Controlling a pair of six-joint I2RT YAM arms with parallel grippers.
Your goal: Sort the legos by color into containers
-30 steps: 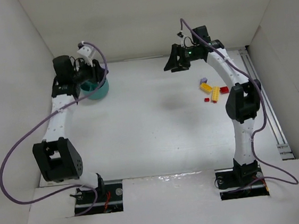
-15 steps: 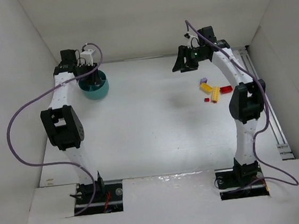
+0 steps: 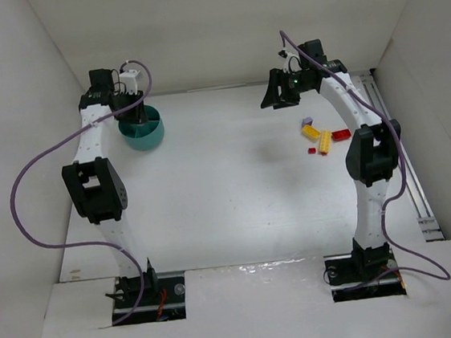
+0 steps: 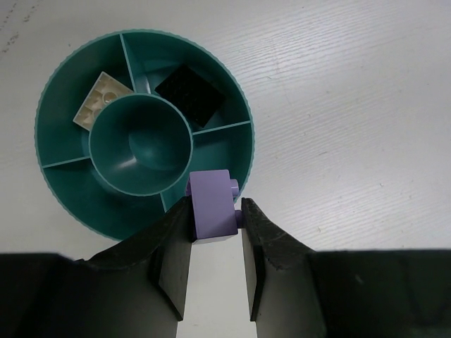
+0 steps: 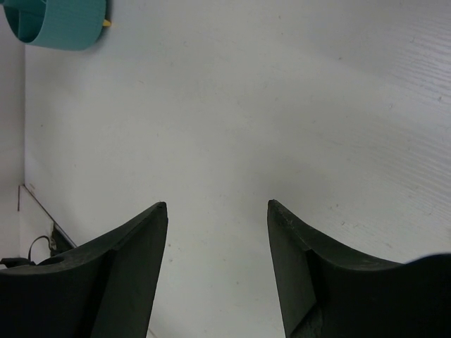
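The round teal bowl [image 3: 142,134] stands at the back left of the table. In the left wrist view the bowl [image 4: 67,204] holds a cream brick [image 4: 103,99] in one compartment and a black brick [image 4: 188,95] in another. My left gripper [image 4: 215,205] is shut on a pale purple brick [image 4: 212,204] and holds it over the bowl's near rim. My right gripper [image 5: 217,204] is open and empty, high over the back right of the table [image 3: 270,98]. Yellow bricks [image 3: 317,137], a red brick [image 3: 340,134] and a pale purple brick [image 3: 307,121] lie on the right.
White walls close in the table at the back and both sides. A metal rail [image 3: 397,147] runs along the right edge. The bowl also shows far off in the right wrist view [image 5: 60,21]. A small red brick [image 3: 312,151] lies beside the yellow ones.
My left arm has lowered its gripper over the bowl. My right gripper has drifted slightly right.
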